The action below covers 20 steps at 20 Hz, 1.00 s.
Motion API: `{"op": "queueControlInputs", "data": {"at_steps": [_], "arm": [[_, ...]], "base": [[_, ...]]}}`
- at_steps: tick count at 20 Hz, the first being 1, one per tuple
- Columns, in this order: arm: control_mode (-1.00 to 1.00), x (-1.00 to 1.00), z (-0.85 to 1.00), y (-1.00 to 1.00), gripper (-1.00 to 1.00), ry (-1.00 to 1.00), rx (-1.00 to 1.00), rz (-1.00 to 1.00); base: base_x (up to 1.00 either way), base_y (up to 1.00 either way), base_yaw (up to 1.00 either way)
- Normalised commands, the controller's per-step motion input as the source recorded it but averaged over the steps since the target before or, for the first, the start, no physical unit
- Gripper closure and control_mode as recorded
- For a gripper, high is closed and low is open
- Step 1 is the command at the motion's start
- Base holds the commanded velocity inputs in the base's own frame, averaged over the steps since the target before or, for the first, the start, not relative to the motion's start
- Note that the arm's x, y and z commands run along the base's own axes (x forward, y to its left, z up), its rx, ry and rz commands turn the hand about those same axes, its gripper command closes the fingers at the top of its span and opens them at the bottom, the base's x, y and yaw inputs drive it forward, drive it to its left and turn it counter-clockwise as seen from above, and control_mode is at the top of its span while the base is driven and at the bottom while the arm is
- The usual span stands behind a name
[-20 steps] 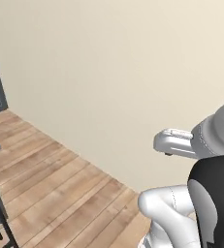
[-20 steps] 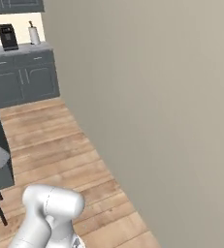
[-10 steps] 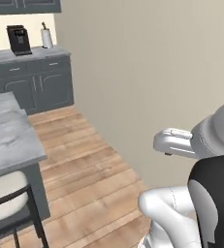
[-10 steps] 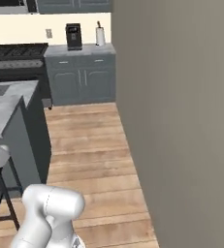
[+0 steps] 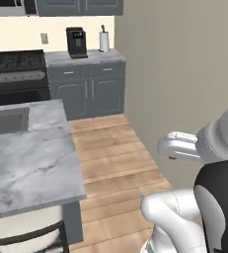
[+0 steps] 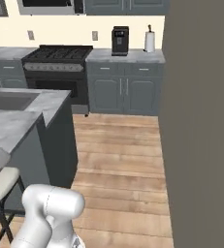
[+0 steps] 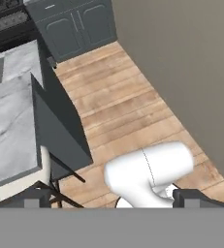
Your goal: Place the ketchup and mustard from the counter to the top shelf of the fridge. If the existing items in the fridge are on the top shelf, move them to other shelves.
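Gripper (image 7: 111, 201) jaws spread wide, empty, hanging above wood floor (image 7: 128, 104). Marbled counter (image 7: 9, 118) of island lies well apart to view's left; back counter (image 6: 125, 55) carries coffee machine (image 6: 120, 40), paper towel roll (image 6: 150, 41). Ketchup, mustard placement undeterminable.

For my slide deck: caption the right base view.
Kitchen island, stove and coffee maker beyond a wood floor.
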Motion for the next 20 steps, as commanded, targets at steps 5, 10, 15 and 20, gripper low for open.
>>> {"op": "queueControlInputs", "data": {"at_steps": [5,10,15,20], "arm": [[1.00,0.00,0.00,0.00,-1.00,0.00,0.00,0.00],[1.00,0.00,0.00,0.00,-1.00,0.00,0.00,0.00],[1.00,0.00,0.00,0.00,-1.00,0.00,0.00,0.00],[1.00,0.00,0.00,0.00,-1.00,0.00,0.00,0.00]], "base": [[1.00,-0.41,0.27],[1.00,-0.45,0.26],[1.00,-0.44,0.25],[1.00,-0.40,0.23]]}}
